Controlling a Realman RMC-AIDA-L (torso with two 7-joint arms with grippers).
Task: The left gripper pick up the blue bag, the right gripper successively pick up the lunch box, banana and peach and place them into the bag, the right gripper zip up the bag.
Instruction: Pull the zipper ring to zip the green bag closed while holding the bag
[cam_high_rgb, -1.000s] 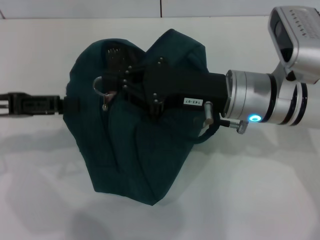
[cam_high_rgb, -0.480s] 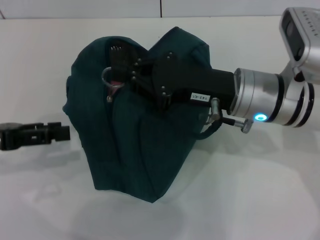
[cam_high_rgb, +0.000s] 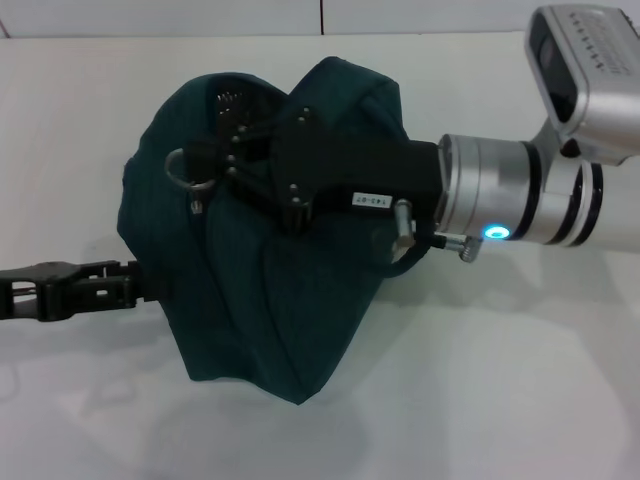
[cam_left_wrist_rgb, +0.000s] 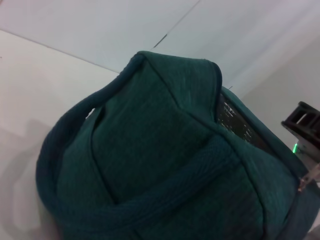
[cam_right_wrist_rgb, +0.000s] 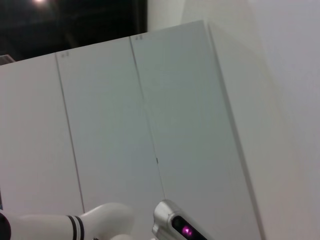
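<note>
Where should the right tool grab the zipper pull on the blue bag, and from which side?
Best guess: take the silver ring of the zipper pull. It stands proud of the blue bag near the top, on the bag's left end, and the right tool already reaches across the bag top from the right. The left tool sits low at the bag's left side.
</note>
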